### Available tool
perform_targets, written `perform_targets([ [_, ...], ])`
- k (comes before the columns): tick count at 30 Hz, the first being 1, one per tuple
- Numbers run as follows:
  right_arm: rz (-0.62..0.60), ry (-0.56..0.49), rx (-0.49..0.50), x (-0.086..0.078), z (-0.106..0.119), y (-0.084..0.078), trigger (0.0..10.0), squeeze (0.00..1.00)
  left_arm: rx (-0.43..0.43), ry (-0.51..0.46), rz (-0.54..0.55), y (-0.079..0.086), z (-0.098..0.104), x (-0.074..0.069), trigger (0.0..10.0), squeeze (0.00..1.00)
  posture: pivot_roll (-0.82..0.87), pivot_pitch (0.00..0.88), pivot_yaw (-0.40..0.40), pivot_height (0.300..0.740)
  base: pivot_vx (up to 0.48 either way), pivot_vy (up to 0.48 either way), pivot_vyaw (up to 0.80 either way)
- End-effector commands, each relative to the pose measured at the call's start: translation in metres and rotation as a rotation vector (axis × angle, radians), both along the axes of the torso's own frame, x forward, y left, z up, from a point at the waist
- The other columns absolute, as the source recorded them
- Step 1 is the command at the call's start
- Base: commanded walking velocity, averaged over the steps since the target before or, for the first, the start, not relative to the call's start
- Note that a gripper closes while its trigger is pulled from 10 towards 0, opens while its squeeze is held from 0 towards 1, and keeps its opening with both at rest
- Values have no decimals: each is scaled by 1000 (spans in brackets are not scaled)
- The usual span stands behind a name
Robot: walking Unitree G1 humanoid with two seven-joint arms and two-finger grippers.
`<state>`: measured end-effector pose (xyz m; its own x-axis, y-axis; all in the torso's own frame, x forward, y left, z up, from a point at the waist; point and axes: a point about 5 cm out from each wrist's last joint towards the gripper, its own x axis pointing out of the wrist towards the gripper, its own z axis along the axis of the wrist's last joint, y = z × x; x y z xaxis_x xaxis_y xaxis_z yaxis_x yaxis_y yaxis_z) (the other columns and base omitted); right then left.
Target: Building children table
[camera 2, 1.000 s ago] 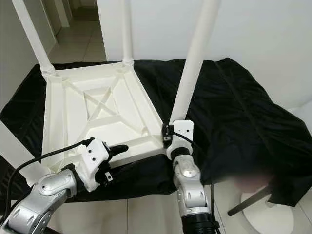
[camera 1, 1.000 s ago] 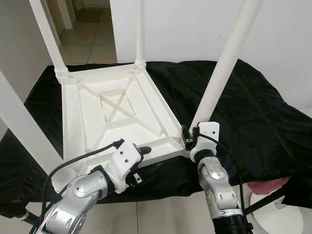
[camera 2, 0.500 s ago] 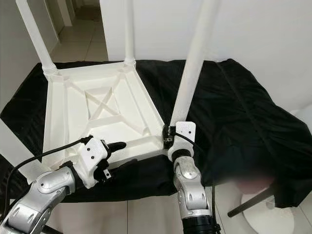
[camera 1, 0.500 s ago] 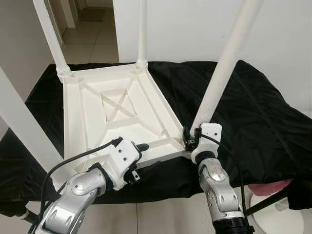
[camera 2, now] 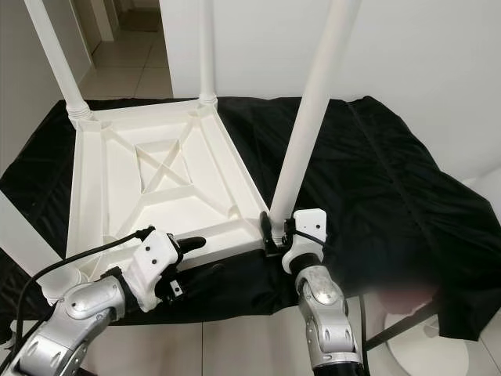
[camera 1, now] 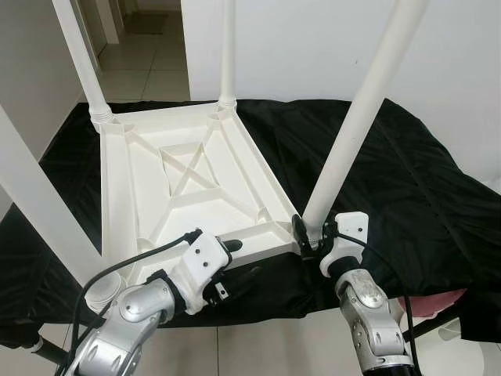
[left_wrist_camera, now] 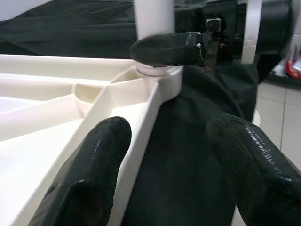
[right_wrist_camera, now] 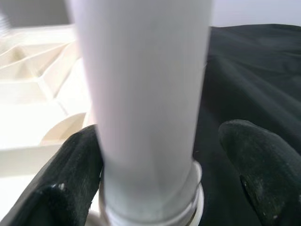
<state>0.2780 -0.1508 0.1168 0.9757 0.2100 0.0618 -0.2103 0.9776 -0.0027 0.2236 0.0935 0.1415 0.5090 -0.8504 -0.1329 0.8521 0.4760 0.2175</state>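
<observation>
The white children's table (camera 1: pixel 188 180) lies upside down on a black cloth, its legs pointing up. My right gripper (camera 1: pixel 311 233) is at the base of the near right leg (camera 1: pixel 352 133). It is open, with one finger (right_wrist_camera: pixel 80 169) against the leg and the other finger (right_wrist_camera: pixel 254 160) a little clear of it. My left gripper (camera 1: pixel 239 258) is open at the table's near edge. One of its fingers (left_wrist_camera: pixel 103 150) lies over the white rim (left_wrist_camera: pixel 141 117), and the other hangs outside it above the cloth.
The black cloth (camera 1: pixel 407 180) hangs over the support's edges. Three more legs rise at the far left (camera 1: pixel 82 63), far middle (camera 1: pixel 227 47) and near left (camera 1: pixel 35 204). A white wall stands behind, with tiled floor (camera 1: pixel 258 345) below and a pink object (camera 1: pixel 438 301) at lower right.
My right wrist has drawn back a little toward me from the leg's base. My left gripper has sunk slightly along the near edge. The table has not moved.
</observation>
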Motion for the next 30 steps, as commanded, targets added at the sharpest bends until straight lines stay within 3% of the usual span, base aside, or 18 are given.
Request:
perform_targets([
  [1,15,5,-2,1,-3,-6,10000,0,21,-18,60,1,-4,4,10000,0,17,0,-24,740,0,0,0],
  [9,237,-36,-94,14,5,-12,10000,0,39,-20,44,0,-4,10,10000,0,6,0,-7,740,0,0,0],
  [13,277,-41,-117,19,7,-14,10000,0,41,-21,43,0,-3,11,10000,0,8,0,-6,740,0,0,0],
  [15,322,-38,-143,25,9,-14,8706,0,42,-21,43,0,-3,11,10000,0,10,0,-4,740,0,0,0],
  [17,346,-36,-157,27,9,-14,8706,0,42,-20,42,0,-3,11,10000,0,10,0,-4,740,0,0,0],
  [18,379,-29,-170,30,9,-15,6980,0,43,-21,40,0,-3,11,10000,0,10,0,-4,740,0,0,0],
  [19,379,-29,-170,30,9,-15,6980,0,43,-21,40,0,-3,11,10000,0,10,0,-4,740,0,0,0],
  [20,403,-23,-185,32,8,-15,4941,0,43,-20,39,0,-3,10,10000,0,17,0,-4,740,0,0,0],
  [21,425,-13,-194,34,7,-16,3922,0,43,-19,38,0,-3,10,10000,0,17,0,-4,740,0,0,0],
  [22,425,-13,-194,34,7,-16,3922,0,43,-19,38,0,-3,10,10000,0,17,0,-4,740,0,0,0],
  [23,447,3,-206,37,5,-17,1647,0,43,-18,39,0,-3,10,10000,0,17,0,-4,740,0,0,0],
  [26,453,8,-209,38,4,-17,1647,0,43,-18,40,0,-3,10,10000,0,17,0,-4,740,0,0,0],
  [27,464,18,-210,38,2,-18,0,0,43,-19,41,0,-3,10,10000,0,27,0,-5,740,0,0,0],
  [30,480,33,-206,37,-2,-18,0,0,43,-19,44,1,-2,11,10000,0,27,0,-5,740,0,0,0],
])
